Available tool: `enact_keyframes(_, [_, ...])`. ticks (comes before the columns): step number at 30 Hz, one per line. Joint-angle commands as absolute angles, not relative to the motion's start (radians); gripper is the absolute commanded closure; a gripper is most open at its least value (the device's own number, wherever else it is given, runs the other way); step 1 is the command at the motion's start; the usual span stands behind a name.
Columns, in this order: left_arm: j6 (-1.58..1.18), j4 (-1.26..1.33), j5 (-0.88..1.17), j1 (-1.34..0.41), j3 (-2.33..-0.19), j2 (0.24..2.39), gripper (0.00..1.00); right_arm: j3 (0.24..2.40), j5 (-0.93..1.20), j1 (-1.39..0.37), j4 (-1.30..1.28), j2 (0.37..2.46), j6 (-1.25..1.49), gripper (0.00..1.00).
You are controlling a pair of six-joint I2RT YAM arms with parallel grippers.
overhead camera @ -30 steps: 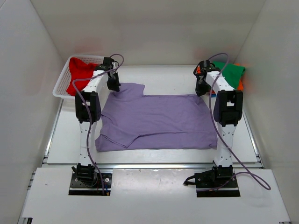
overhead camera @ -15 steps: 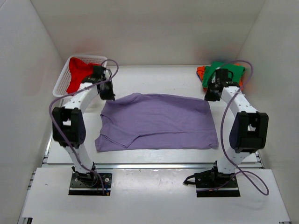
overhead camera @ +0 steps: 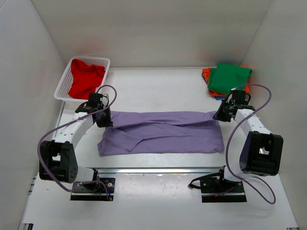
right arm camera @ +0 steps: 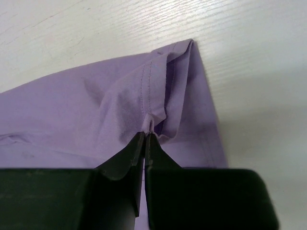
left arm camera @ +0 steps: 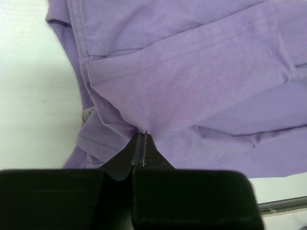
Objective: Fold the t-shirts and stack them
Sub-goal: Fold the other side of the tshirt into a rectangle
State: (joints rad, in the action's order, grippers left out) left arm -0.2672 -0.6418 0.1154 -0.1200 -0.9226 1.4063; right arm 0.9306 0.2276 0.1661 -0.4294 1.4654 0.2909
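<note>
Both arms are down low over the white tabletop (overhead camera: 158,86), one at each end of the soft lavender-purple short-sleeved t-shirt (overhead camera: 163,132). The shirt lies across the middle of the tabletop as a wide band, its far part doubled over the near part, so an upper layer sits on a lower one with a ridge running from left to right.

The left wrist view shows the left fingers (left arm camera: 125,158) pressed fully together, with a pinch of purple cloth caught right at their tips. A stitched sleeve hem crosses the cloth just beyond them, and folds fan away from the pinch.

The right wrist view shows the right fingers (right arm camera: 125,155) clamped shut as well, nipping the shirt's hemmed corner. The cloth bunches up into a small peak at the tips, with a line of stitching running into it and bare tabletop just to the side.

At the far left, a crumpled red t-shirt (overhead camera: 85,79) sits inside a white plastic mesh basket (overhead camera: 61,90), close beside the left arm. At the far right corner, a folded green t-shirt (overhead camera: 229,77) lies on top of an orange one (overhead camera: 206,74), near the right arm but not touching it.
</note>
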Motion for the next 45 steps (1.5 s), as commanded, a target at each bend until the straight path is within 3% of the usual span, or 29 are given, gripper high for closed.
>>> enact_keyframes(1, [-0.245,-0.615,0.101,-0.112,-0.888,1.332,1.0,0.902,0.244,0.183,-0.368,1.417,0.293,1.0])
enact_keyframes(25, [-0.233,-0.637,0.083,-0.071,-0.853,1.264,1.0,0.813,0.261,0.249,-0.351,1.364,0.246,1.0])
enact_keyframes(32, [-0.235,-0.666,0.078,-0.104,-0.775,1.161,1.0,0.81,0.204,0.25,-0.469,1.362,0.242,1.0])
enact_keyframes(33, [-0.241,-0.672,0.084,-0.101,-0.77,1.141,1.0,0.822,0.193,0.247,-0.485,1.361,0.232,0.88])
enact_keyframes(34, [-0.239,-0.683,0.08,-0.103,-0.764,1.128,0.87,0.824,0.184,0.252,-0.494,1.358,0.236,0.8])
enact_keyframes(35, [-0.247,-0.686,0.086,-0.106,-0.765,1.1,0.64,0.83,0.167,0.25,-0.491,1.351,0.226,0.72])
enact_keyframes(36, [-0.253,-0.692,0.086,-0.101,-0.776,1.068,0.61,0.844,0.154,0.245,-0.495,1.341,0.229,0.65])
enact_keyframes(39, [-0.273,-0.701,0.086,-0.113,-0.79,1.014,0.63,0.899,0.086,0.215,-0.512,1.335,0.204,0.53])
enact_keyframes(42, [-0.327,-0.686,0.103,-0.164,-0.77,1.011,0.68,0.989,0.028,0.129,-0.529,1.377,0.16,0.53])
enact_keyframes(44, [-0.36,-0.645,0.086,-0.228,-0.743,1.026,0.73,1.028,0.078,0.089,-0.509,1.419,0.149,0.58])
enact_keyframes(45, [-0.385,-0.615,0.084,-0.239,-0.724,1.052,0.74,1.026,0.125,0.083,-0.485,1.431,0.15,0.72])
